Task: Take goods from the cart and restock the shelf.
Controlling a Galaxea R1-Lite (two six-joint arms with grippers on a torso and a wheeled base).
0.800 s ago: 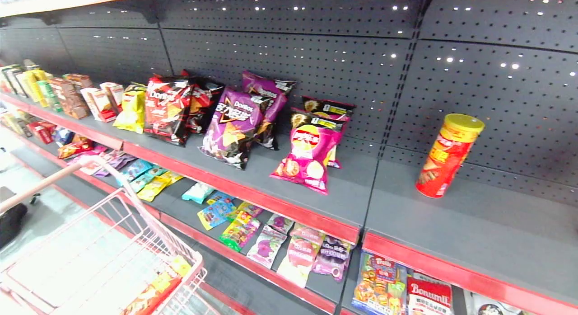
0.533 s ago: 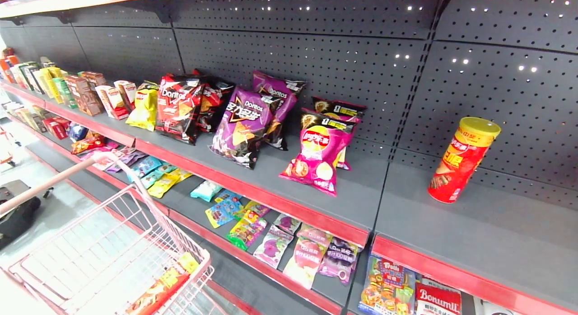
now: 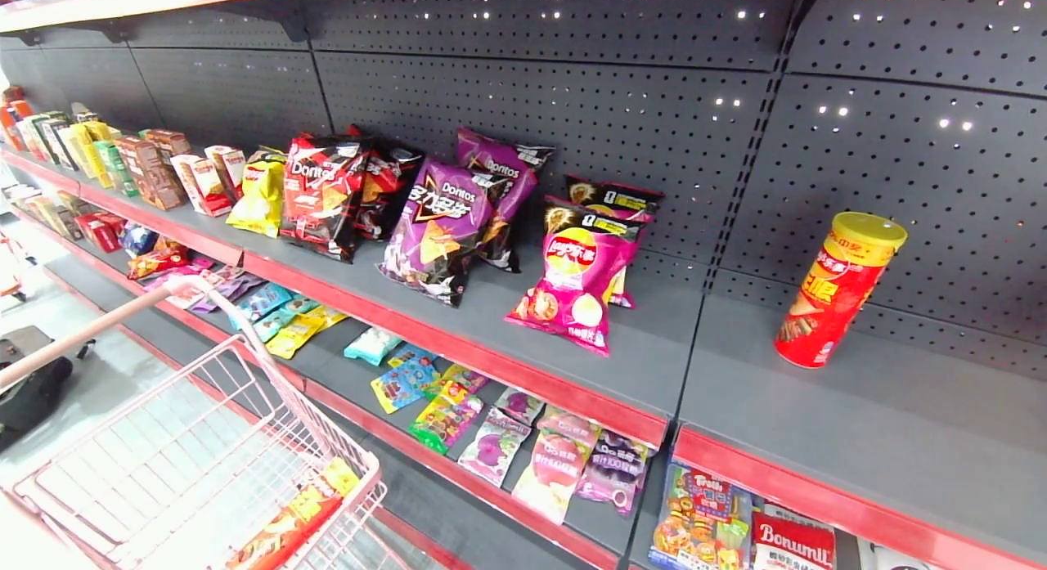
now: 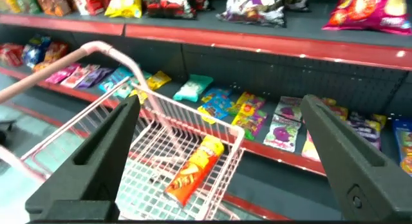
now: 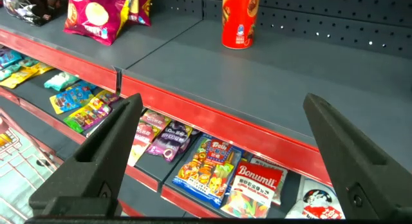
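The chip canister (image 4: 195, 170) is seen lying on its side in the cart (image 4: 190, 112), long axis on a slant, below and ahead of the wide-spread left gripper (image 4: 219, 103), judged the nearer one, while the right gripper (image 5: 222, 100), also spread, is held facing the shelf (image 5: 244, 76).

Cart (image 3: 164, 472) partly beyond lower edge.

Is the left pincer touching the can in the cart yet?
Apart. In the left wrist view the left pincer is open above the cart, and the can lies down inside it with bare mesh between it and both fingers.
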